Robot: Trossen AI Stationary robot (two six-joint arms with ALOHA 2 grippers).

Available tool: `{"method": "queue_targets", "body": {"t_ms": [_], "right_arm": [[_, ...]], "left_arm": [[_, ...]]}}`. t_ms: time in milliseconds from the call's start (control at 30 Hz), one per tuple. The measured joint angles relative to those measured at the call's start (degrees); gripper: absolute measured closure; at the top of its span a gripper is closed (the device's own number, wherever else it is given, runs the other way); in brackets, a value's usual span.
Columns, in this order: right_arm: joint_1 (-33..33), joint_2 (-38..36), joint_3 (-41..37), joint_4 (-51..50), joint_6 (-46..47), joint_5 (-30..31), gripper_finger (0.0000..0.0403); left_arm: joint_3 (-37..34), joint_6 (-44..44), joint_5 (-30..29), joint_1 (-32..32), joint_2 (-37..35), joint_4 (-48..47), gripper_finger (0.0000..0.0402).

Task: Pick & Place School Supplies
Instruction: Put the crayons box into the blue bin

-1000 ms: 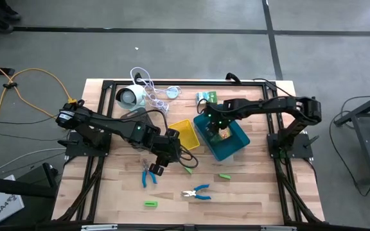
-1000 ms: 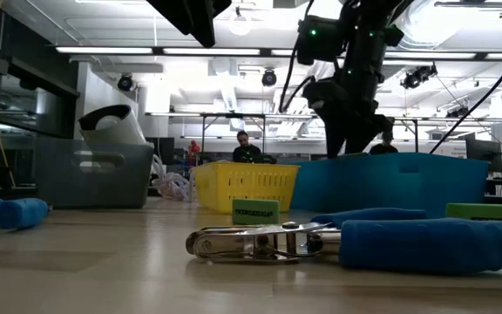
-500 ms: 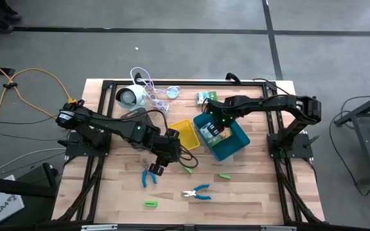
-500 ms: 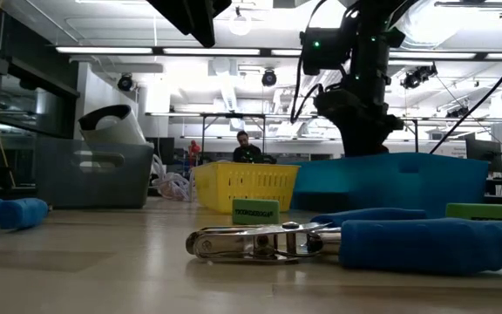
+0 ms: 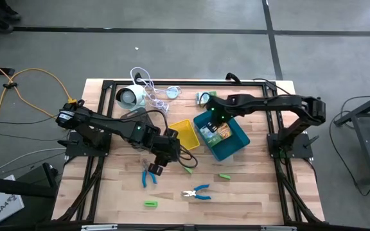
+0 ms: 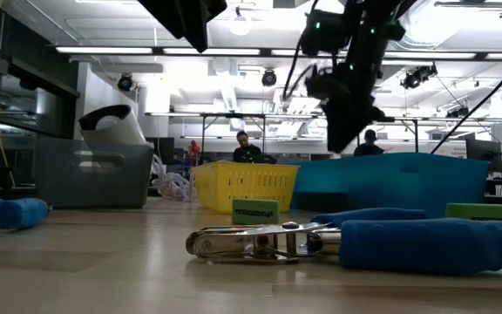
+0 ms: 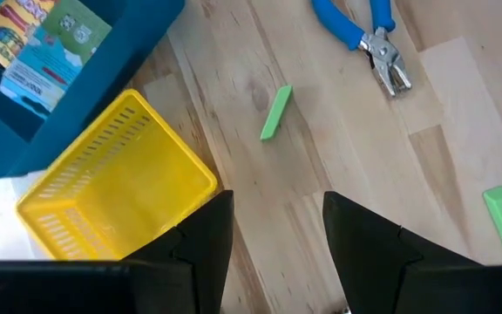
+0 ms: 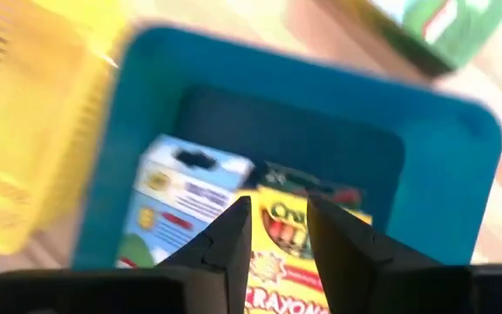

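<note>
Pale wooden planks [image 5: 249, 199] are carrying our work, and most supplies are lying loose on them. Our left gripper [image 5: 161, 156] is hovering with fingers spread and empty, near the empty yellow mesh tray [image 5: 182, 133] — blue-handled pliers [image 5: 148, 173] just below it, another pair [image 5: 198, 192] nearer centre, bright-green blocks [image 5: 149, 204] scattered about. In the blue plastic tray [image 5: 236, 146] two printed boxes [image 8: 174, 199] are sitting already. Our right gripper [image 5: 212, 114] is hanging above that tray's far edge, fingers narrowly parted, gripping nothing we can see. A green pack [image 5: 205, 97] is waiting beyond it — much remains, we judge.
</note>
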Motion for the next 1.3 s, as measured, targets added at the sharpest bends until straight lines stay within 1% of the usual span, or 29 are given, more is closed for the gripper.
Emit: {"method": "queue_targets", "body": {"t_ms": [67, 300, 433, 567, 733, 867, 967, 1133, 1233, 1300], "right_arm": [[0.0, -1.7, 0.0, 1.6, -1.5, -0.1, 0.0304], [0.0, -6.0, 0.0, 6.2, -9.3, 0.0, 0.0313], [0.0, -6.7, 0.0, 8.9, -12.3, -0.2, 0.0310], [0.0, -6.7, 0.0, 10.3, -12.4, -0.2, 0.0310], [-0.7, -6.7, 0.0, 10.5, -15.1, -0.3, 0.0309], [-3.4, -6.7, 0.0, 10.7, -15.9, -0.4, 0.0309], [-5.8, -6.7, 0.0, 10.7, -16.6, -2.7, 0.0309], [-9.8, -6.7, 0.0, 10.6, -16.5, -7.0, 0.0309], [-11.5, -6.7, 0.0, 10.2, -16.4, -7.7, 0.0309], [-12.2, -6.7, 0.0, 9.7, -16.4, -7.7, 0.0309]], "left_arm": [[0.0, 0.0, -0.7, 0.0, 0.0, -0.5, 0.0232], [0.0, 0.1, -7.0, 0.8, 0.0, -1.1, 0.0232], [0.0, -2.8, -7.2, 3.4, 0.0, -1.0, 0.0232], [0.0, -4.2, -7.2, 8.1, 0.0, -1.0, 0.0232], [0.0, -4.4, -7.2, 16.2, -0.2, -1.0, 0.0232], [0.0, -4.4, -7.2, 22.0, -0.2, -1.0, 0.0232], [0.0, -4.2, -7.1, 25.1, -0.2, -1.0, 0.0232], [0.0, 0.5, -6.7, 27.7, -0.2, 1.4, 0.0232], [0.0, 5.4, -4.0, 28.3, -0.2, 5.6, 0.0232], [0.0, 9.5, -1.0, 28.8, -0.2, 8.8, 0.0232]]}}
